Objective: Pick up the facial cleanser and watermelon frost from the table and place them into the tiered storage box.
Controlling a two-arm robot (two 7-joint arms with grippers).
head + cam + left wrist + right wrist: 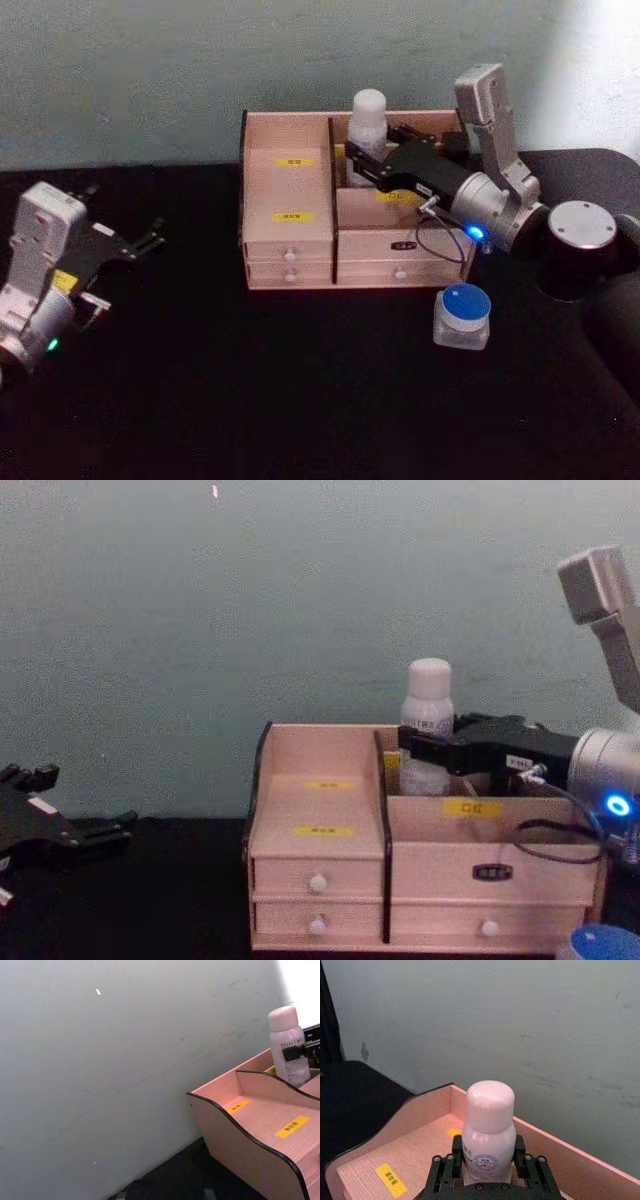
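Black cloth is covering the table (pixel 250 400), and on it, at the head view's lower right, the watermelon frost (pixel 462 316) is sitting just in front of the tiered storage box (pixel 290 190), its round blue lid capping a squat clear jar. At the left edge the left gripper (pixel 140 243) is resting low over the cloth. Further back, the pale wooden box with dark-edged side panels and yellow labels is standing at centre. The right gripper (pixel 362 165) is reaching over its rear right compartment, black fingers (pixel 445 1172) clamped around the facial cleanser (pixel 367 125), a smooth white upright bottle. A grey-green wall (pixel 150 80) is rising behind.
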